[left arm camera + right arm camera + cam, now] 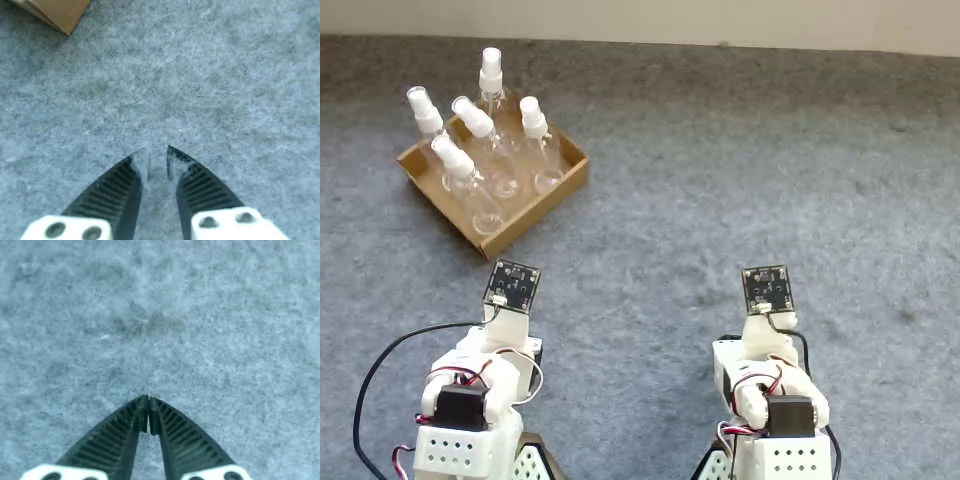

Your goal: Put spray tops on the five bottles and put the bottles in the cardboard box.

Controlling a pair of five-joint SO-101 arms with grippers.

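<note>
The cardboard box (535,215) sits in the upper left of the high view on the grey carpet (740,170); five clear bottles (495,150) stand inside it, each wearing a white spray top (491,62); both arms are at the bottom edge, well apart from the box; the left gripper (156,152) has its tips slightly apart over bare carpet; the right gripper (149,402) has its tips together, holding nothing.
</note>
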